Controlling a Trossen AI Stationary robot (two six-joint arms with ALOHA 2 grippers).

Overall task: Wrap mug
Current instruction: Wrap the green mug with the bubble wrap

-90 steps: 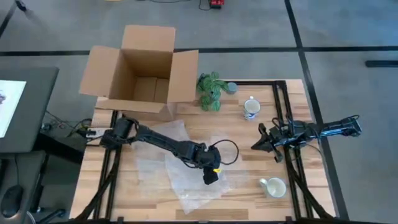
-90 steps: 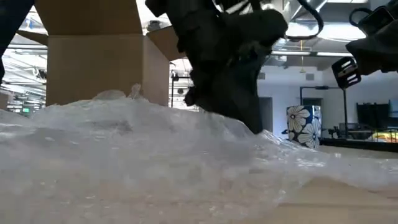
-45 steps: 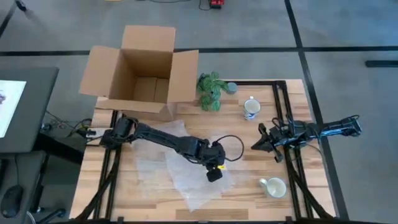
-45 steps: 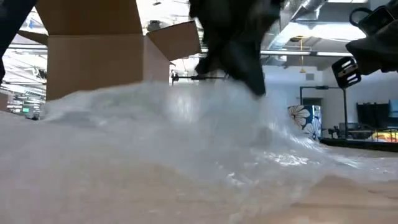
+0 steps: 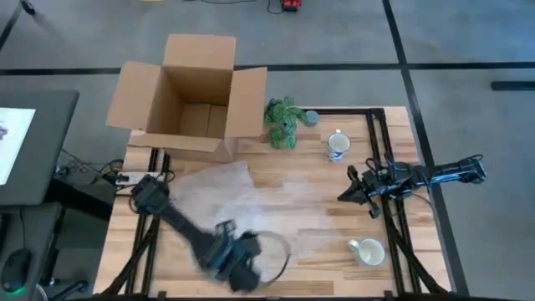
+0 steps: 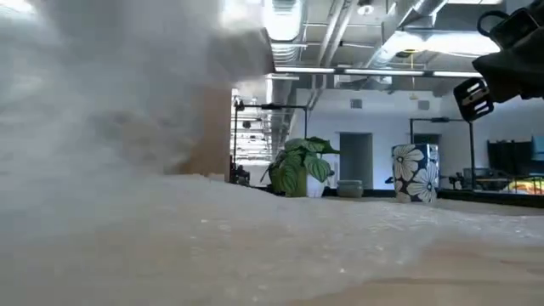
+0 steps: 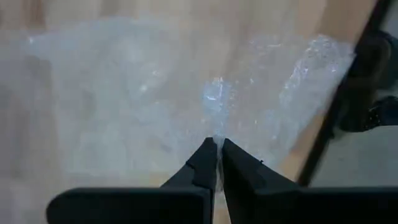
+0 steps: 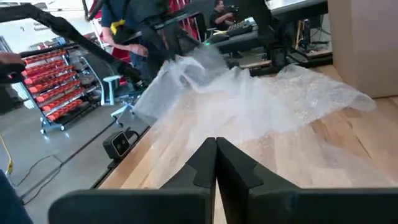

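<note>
1. Pinching a fold of the bubble wrap [image 7: 186, 106] between closed fingers, the left gripper [image 5: 242, 274] sits at the near edge of the desk [image 5: 334, 188], left of centre.
2. The sheet trails from that gripper across the middle of the desk toward the far-left corner, lying mostly flat; in the low view part of it is lifted and fills the left of the picture.
3. The right gripper [image 5: 349, 189] hovers near the right edge of the desk, its fingers pressed together on nothing.
4. A white mug [image 5: 369, 250] stands near the near-right corner, well apart from the wrap, with its opening up; what is inside cannot be told.
5. A second, flower-patterned mug [image 5: 338, 145] stands toward the far edge, right of centre.
6. A small potted plant [image 5: 284, 121] stands just left of that mug, at the far edge.
7. An open cardboard box [image 5: 191, 96] sits at the far-left corner, flaps spread, its inside showing only bare cardboard.
</note>
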